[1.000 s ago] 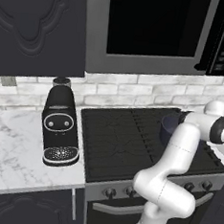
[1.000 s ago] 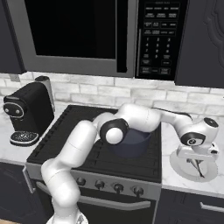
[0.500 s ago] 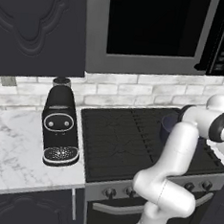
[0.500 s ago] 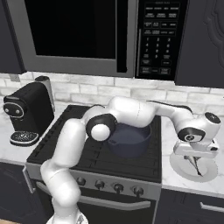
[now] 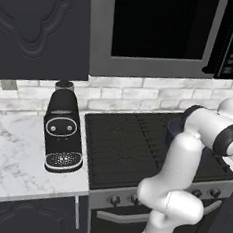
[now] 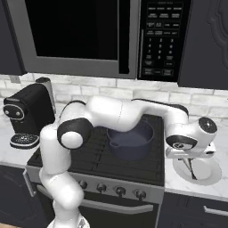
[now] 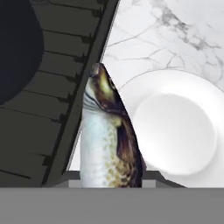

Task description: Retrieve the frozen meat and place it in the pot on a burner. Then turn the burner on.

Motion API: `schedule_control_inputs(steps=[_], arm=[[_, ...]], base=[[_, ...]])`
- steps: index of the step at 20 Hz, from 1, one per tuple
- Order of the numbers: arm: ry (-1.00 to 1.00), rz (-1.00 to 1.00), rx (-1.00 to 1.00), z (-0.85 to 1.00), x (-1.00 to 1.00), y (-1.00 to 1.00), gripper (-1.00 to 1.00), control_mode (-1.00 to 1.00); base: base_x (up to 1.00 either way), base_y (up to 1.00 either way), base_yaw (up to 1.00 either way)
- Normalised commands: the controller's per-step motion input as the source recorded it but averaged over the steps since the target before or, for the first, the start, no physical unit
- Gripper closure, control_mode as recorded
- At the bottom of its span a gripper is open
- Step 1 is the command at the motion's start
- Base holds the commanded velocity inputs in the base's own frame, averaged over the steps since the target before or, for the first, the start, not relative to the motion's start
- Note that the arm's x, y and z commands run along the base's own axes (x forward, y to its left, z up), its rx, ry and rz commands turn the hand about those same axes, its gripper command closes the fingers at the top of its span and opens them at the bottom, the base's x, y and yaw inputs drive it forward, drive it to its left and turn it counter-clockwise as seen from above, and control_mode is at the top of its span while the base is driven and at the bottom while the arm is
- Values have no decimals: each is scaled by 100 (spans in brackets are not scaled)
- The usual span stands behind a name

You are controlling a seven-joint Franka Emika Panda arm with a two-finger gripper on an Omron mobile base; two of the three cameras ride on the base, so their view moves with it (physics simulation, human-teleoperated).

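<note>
End effector (image 6: 190,164) clamped on fish (image 7: 107,135) over white plate (image 7: 175,131); slippery fish may slip loose short of pot (image 6: 130,141).

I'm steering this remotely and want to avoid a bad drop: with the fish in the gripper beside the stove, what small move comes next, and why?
Probably carry it sideways toward the pot before lowering. The gripper is shut on the fish, which hangs over the white plate and marble counter, just off the cooktop edge. The pot sits on the grates beside it, so releasing here would miss.
</note>
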Motion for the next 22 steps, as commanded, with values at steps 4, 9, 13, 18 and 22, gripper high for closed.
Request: schedule_control_inputs(steps=[4, 9, 13, 18, 22], arm=[[-16, 9, -13, 38, -8, 67, 100, -100], [-2, 5, -11, 42, 0, 60, 100, -100], [1, 0, -5, 63, 0, 38, 100, -100], [7, 0, 0, 55, 4, 40, 100, -100], [2, 0, 0, 8, 24, 41, 100, -100]], base=[[0, 0, 0], [0, 0, 0], [0, 0, 0], [0, 0, 0], [0, 0, 0]])
